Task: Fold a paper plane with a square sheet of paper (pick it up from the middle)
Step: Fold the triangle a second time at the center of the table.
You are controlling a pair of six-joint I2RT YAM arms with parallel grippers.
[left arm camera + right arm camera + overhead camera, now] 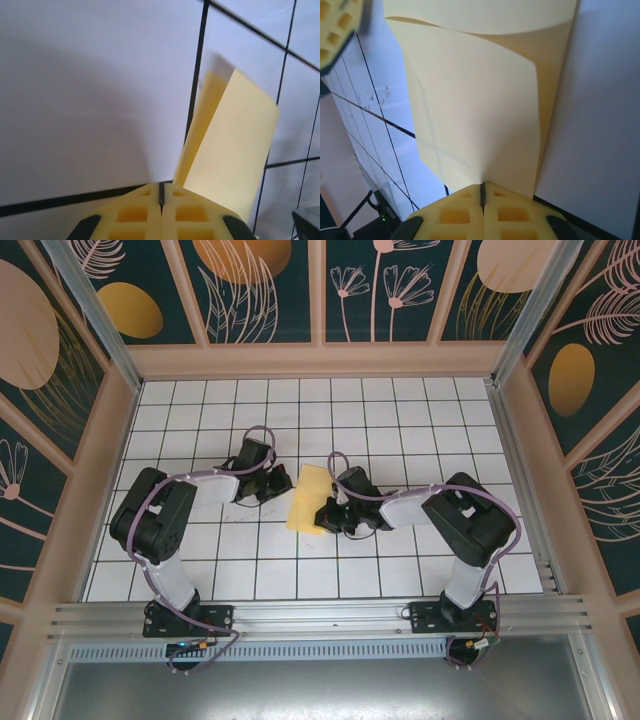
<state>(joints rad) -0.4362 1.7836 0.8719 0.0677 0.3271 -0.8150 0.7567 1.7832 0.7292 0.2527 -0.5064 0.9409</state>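
Note:
The square sheet of paper is pale yellow and lies folded over on itself on the white grid table, between the two grippers. My right gripper is at its near right corner. In the right wrist view the sheet puckers straight into the seam of the gripper, which is shut on it, and the top layer bows up. My left gripper is at the sheet's far left edge. Its jaws are shut, and the sheet rises just right of the tips with one flap standing.
The white tiled table is boxed in by patterned walls on three sides, with a metal rail along the near edge. The left gripper's yellow fingers show at the upper left of the right wrist view.

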